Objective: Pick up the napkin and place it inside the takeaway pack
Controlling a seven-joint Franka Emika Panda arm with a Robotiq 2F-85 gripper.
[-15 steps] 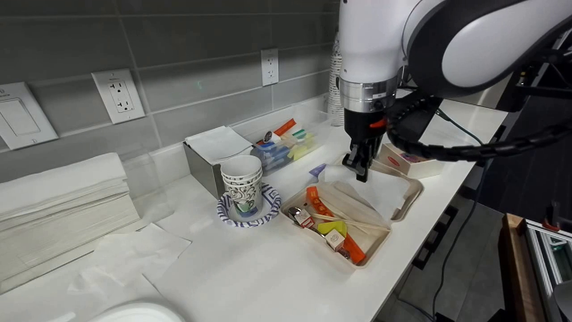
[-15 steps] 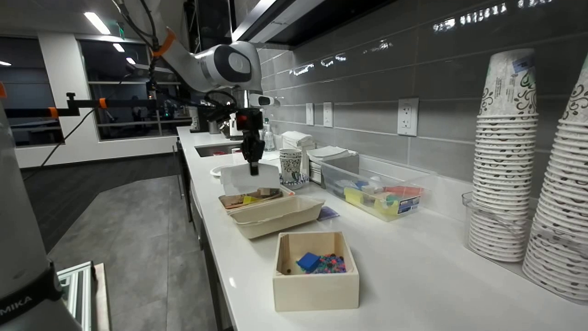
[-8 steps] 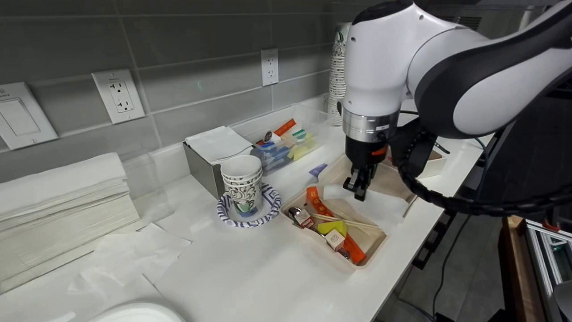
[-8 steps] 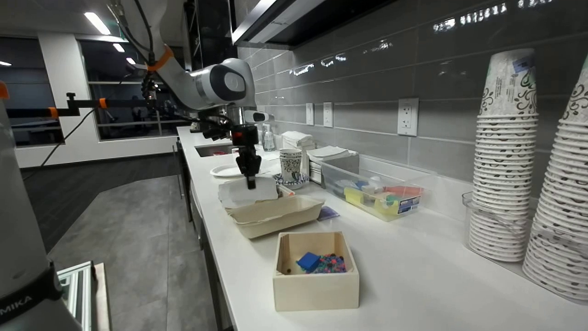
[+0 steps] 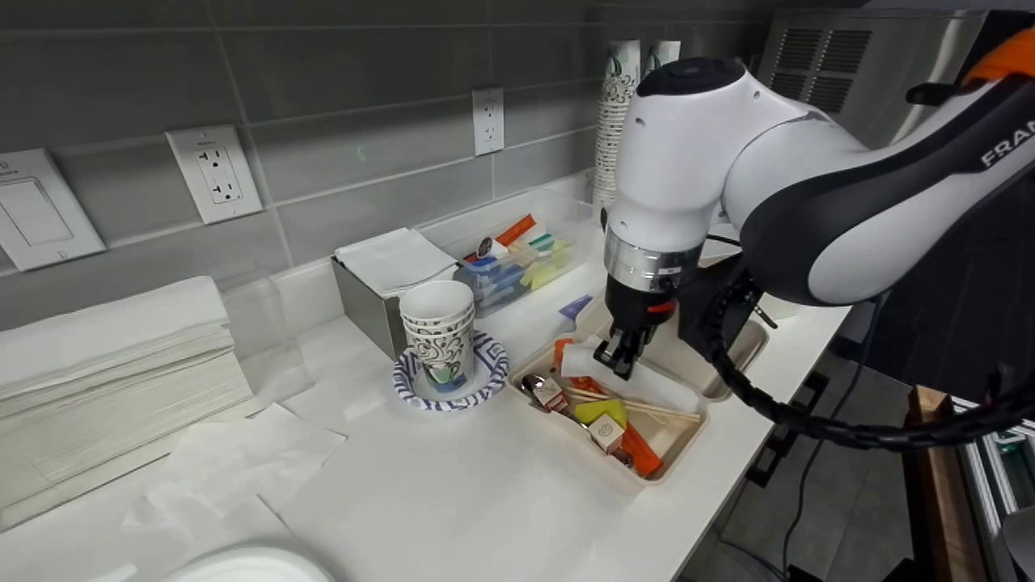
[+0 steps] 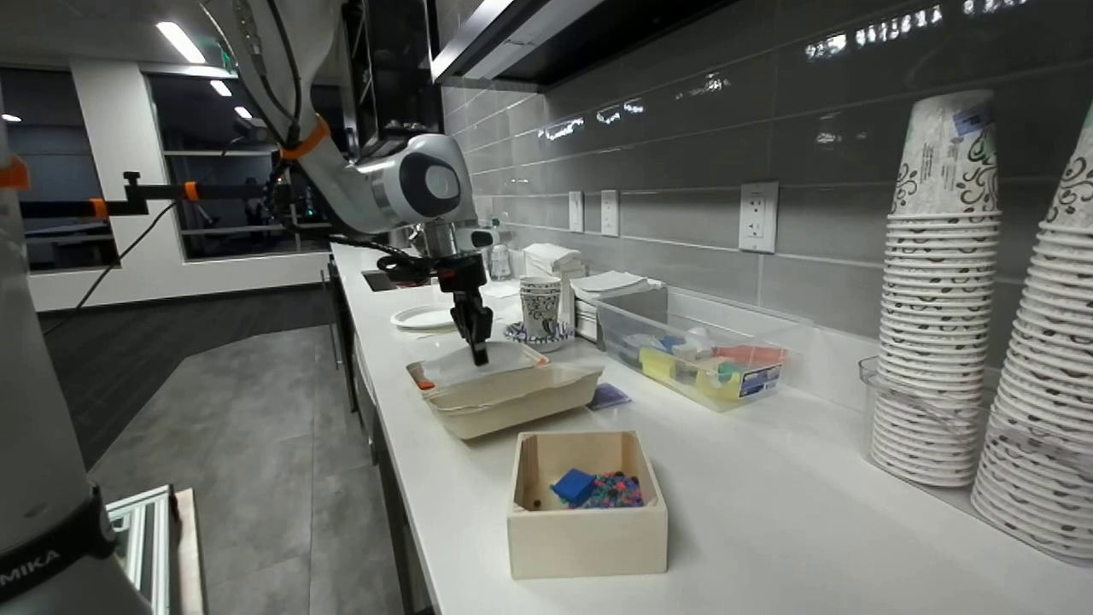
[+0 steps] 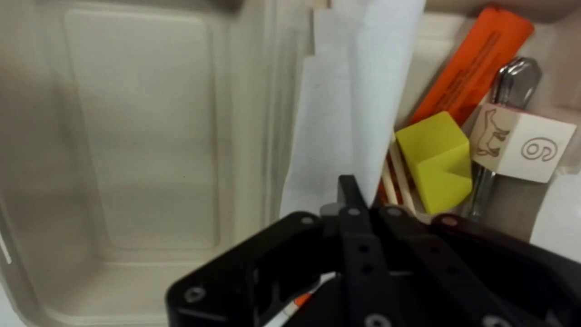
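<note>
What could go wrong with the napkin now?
The thin napkin might cling to the end effector when released, since it's pinched there. Its edge is near the fold of the takeaway pack, so it could land crooked across both halves. Going lower might bump the wooden sticks peeking out beside it.

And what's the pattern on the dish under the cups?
Angular bluish maze lines on white. The dish shows best in an exterior view.

3 views — 1 shared pack (image 7: 150,136)
</note>
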